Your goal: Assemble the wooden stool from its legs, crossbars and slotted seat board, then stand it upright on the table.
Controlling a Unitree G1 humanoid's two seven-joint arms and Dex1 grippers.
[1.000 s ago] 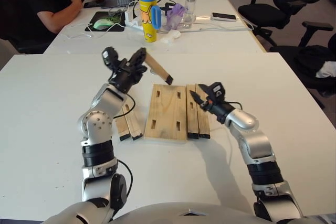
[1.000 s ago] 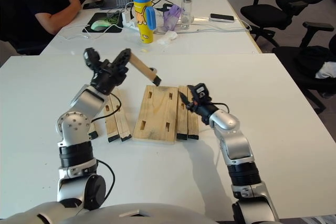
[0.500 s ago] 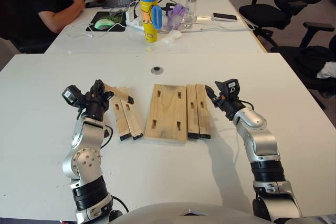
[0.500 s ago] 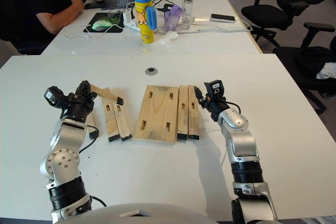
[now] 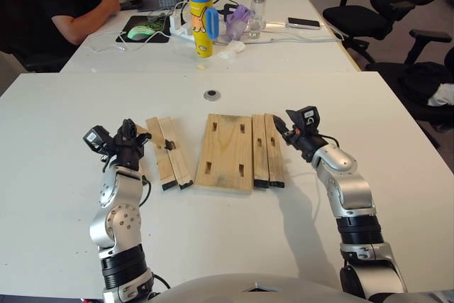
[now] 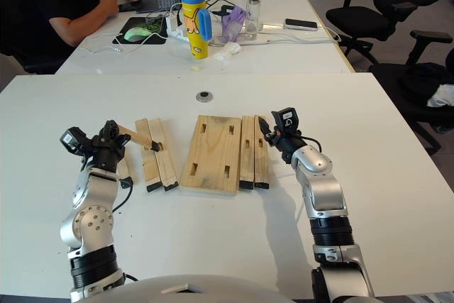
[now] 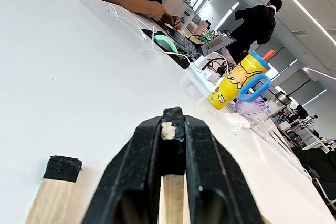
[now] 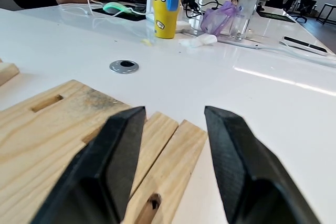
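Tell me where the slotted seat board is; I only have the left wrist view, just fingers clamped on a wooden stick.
Observer: The seat board lies flat mid-table, right of the left end effector; your stick points toward it, over two loose wooden pieces.
Operator: And the other arm?
Observer: The right end effector is open at the far end of two more pieces beside the board's right edge.

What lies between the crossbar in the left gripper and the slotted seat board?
Two wooden legs lie side by side between the crossbar, held by the left gripper, and the seat board. Nothing else visible is in that path.
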